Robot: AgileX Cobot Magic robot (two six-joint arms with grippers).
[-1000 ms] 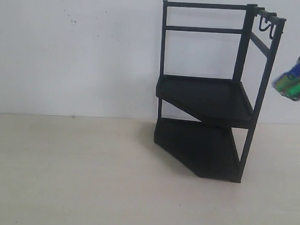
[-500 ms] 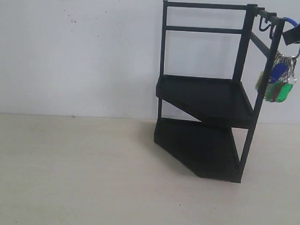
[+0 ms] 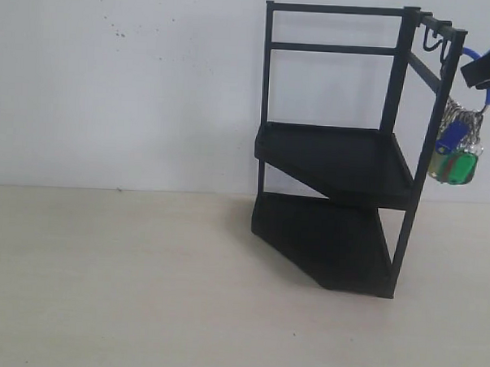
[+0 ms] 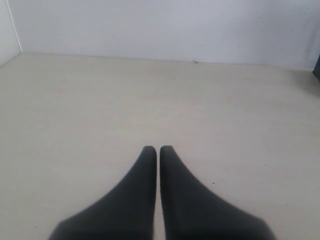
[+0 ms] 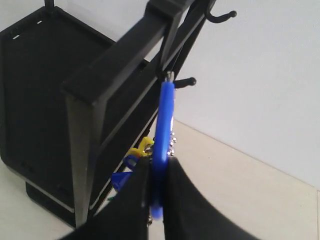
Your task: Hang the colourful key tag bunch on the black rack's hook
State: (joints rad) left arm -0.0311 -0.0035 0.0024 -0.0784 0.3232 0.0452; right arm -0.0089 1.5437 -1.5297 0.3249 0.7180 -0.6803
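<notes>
Exterior view showed the rack point(image 3: 336, 155) on the table point(image 3: 102, 291), with the bunch point(image 3: 456, 156) dangling in the air just beside its corner post. The right hand point(image 3: 487, 70) pinched the blue loop point(image 5: 164, 125), long axis upright, its top level with a hook point(image 5: 186, 82) lying rackward. I could not tell whether it was hooked on. The left hand point(image 4: 158, 150), closed and empty, was well apart.

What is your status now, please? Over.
Left gripper shut, empty. Right gripper shut on blue loop; colourful key tag bunch hangs beside black rack, loop up at a hook, seating unclear. No obstruction seen.
</notes>
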